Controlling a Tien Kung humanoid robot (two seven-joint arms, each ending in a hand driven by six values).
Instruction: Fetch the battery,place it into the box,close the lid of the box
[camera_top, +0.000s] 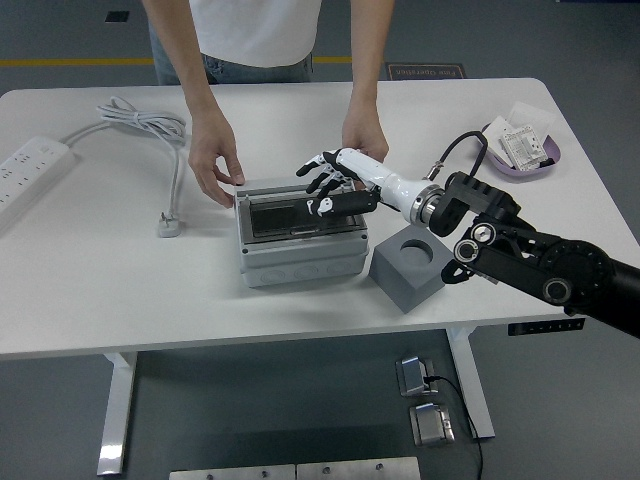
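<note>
R hand (335, 190) flat on box lid (290, 212)

You're looking at a robotics lab or industrial test floor, def not a home. Giveaways: sit-stand white table (90, 300) w/ a control panel (545, 327) under its front edge, grey coated floor w/ a yellow line (80, 62) painted across it like in a factory hall, metal floor outlet boxes (425, 400) w/ a cable plugged in. Power strip (30, 165) and loose white cord (150, 125) lie on the tabletop, plus a humanoid's black arm (540, 265) reaching in while a person (255, 30) stands on the far side.
</note>
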